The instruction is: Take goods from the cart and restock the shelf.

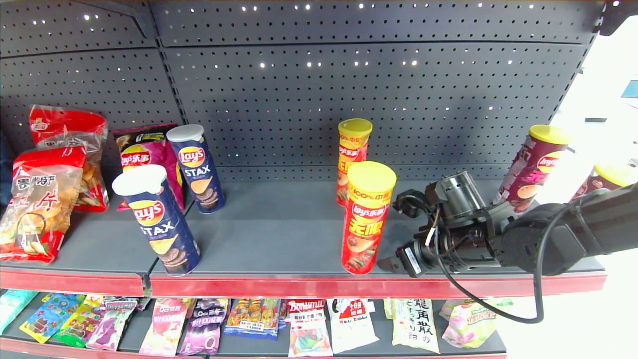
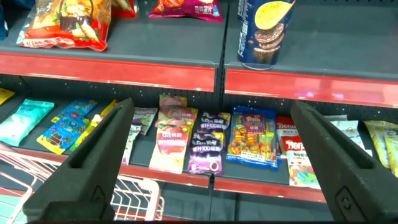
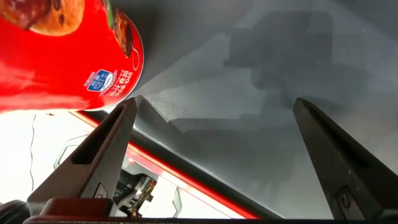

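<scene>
The right pincer (image 3: 214,106) hung with fingers apart, low over the grey shelf deck (image 1: 279,234). The red chip can (image 1: 368,219) stood upright just beside one finger, outside the gap. Beyond lay a perforated back panel (image 1: 349,89). The left pincer (image 2: 211,106), also spread, faced snack packets (image 2: 205,140), with a pink wire cart (image 2: 140,199) near.

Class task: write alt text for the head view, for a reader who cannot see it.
The right arm's open claw sits beside a red, yellow-lidded chip can at the front of a grey shelf. Two blue cans and bagged snacks stand further left.
</scene>
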### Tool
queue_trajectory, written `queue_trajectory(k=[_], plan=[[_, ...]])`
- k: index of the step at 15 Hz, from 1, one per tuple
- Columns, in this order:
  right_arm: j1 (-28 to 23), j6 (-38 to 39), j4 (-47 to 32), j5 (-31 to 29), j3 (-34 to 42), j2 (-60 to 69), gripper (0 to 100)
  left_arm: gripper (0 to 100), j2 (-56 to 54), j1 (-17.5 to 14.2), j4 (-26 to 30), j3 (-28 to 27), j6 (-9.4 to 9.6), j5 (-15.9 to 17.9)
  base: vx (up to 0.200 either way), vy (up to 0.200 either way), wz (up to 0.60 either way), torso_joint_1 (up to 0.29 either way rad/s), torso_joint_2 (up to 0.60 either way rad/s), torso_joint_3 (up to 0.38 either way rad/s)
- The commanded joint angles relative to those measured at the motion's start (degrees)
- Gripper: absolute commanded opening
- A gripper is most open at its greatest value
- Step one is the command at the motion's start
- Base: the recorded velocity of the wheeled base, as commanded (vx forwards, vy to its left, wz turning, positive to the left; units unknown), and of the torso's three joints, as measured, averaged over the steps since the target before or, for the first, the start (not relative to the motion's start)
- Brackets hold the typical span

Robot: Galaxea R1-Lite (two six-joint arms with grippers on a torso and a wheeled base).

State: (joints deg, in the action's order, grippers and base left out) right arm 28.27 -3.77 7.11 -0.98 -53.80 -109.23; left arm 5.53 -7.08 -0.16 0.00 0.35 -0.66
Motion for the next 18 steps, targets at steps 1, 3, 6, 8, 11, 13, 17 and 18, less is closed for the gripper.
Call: queue_trajectory(k=[1,3,6,8,11,13,17,18], plan=[[0.1,0.0,0.0,0.0,0.0,0.0,100,100,0.1,0.0,0.0,0.0,0.0,0.0,0.0,0.0,0.0,0.0,0.0,0.0],[0.1,0.0,-0.1,0.0,-0.3,0.0,100,100,0.0,0.0,0.0,0.0,0.0,0.0,0.0,0.0,0.0,0.0,0.0,0.0],[0.6,0.0,-0.1,-0.1,-0.3,-0.2,100,100,0.1,0.0,0.0,0.0,0.0,0.0,0.0,0.0,0.0,0.0,0.0,0.0],[0.4,0.0,0.0,-0.2,-0.3,-0.3,100,100,0.1,0.0,0.0,0.0,0.0,0.0,0.0,0.0,0.0,0.0,0.0,0.0],[-0.1,0.0,0.0,-0.3,-0.7,-0.3,100,100,0.1,0.0,0.0,0.0,0.0,0.0,0.0,0.0,0.0,0.0,0.0,0.0],[-0.1,0.0,0.0,-0.3,-0.8,-0.3,100,100,0.1,0.0,0.0,0.0,0.0,0.0,0.0,0.0,0.0,0.0,0.0,0.0],[0.3,0.0,0.0,-0.3,-1.2,-0.4,100,100,0.1,0.0,0.0,0.0,0.0,0.0,0.0,0.0,0.0,0.0,0.0,0.0],[0.4,0.0,0.0,-0.3,-1.3,-0.4,100,100,0.1,0.0,0.0,0.0,0.0,0.0,0.0,0.0,0.0,0.0,0.0,0.0]])
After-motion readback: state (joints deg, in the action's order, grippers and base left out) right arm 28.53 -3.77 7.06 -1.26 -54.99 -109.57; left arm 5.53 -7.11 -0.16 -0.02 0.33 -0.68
